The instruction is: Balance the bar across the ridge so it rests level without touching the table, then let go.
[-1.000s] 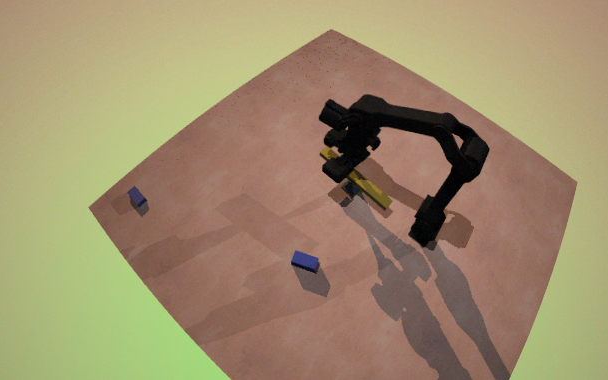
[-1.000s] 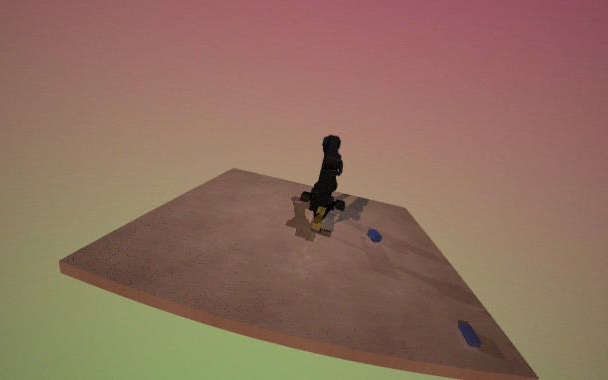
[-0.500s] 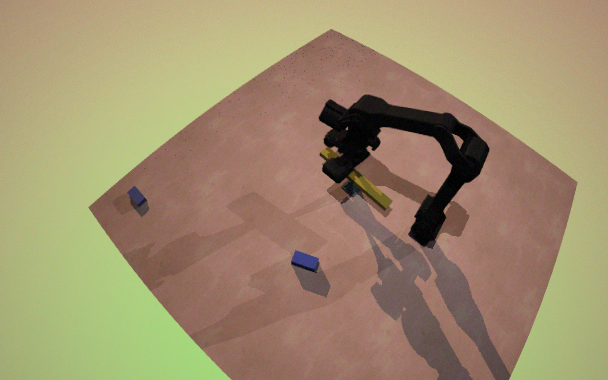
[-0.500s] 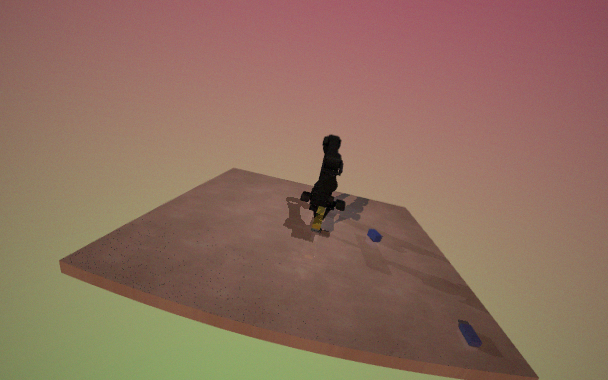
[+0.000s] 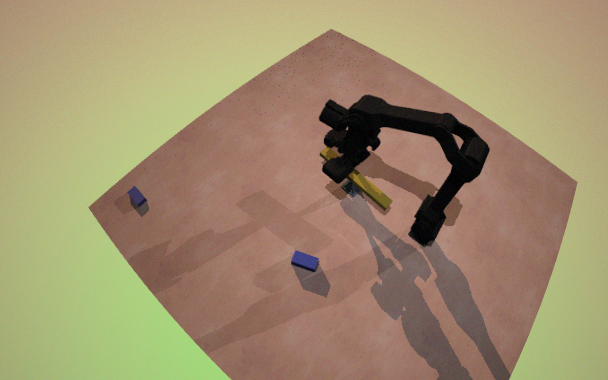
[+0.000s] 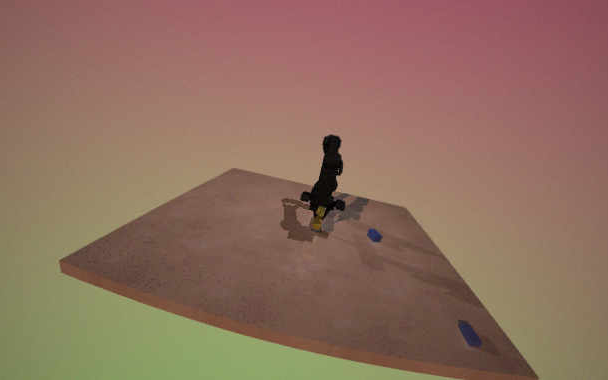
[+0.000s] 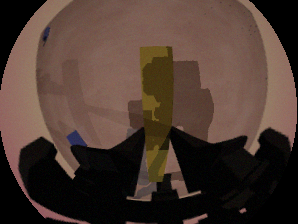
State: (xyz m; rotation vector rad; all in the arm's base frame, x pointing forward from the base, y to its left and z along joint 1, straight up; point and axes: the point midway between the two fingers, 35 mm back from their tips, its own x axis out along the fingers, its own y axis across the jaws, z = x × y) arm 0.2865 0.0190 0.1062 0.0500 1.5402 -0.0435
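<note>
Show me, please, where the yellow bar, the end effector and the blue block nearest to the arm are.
yellow bar (image 5: 374, 192), top view, its free half toward the arm's base
end effector (image 5: 341, 167), top view, shut on the yellow bar
blue block (image 5: 305, 260), top view, its top face

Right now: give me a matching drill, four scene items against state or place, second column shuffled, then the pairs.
Items:
1. yellow bar
2. tool
3. blue block nearer the arm
4. blue block farther off

States:
A. alone by the table's far corner
B. lying free on the table, mid-surface
C. clamped between the fingers
D. shut on the bar

Pairs: 1-C, 2-D, 3-B, 4-A
</note>
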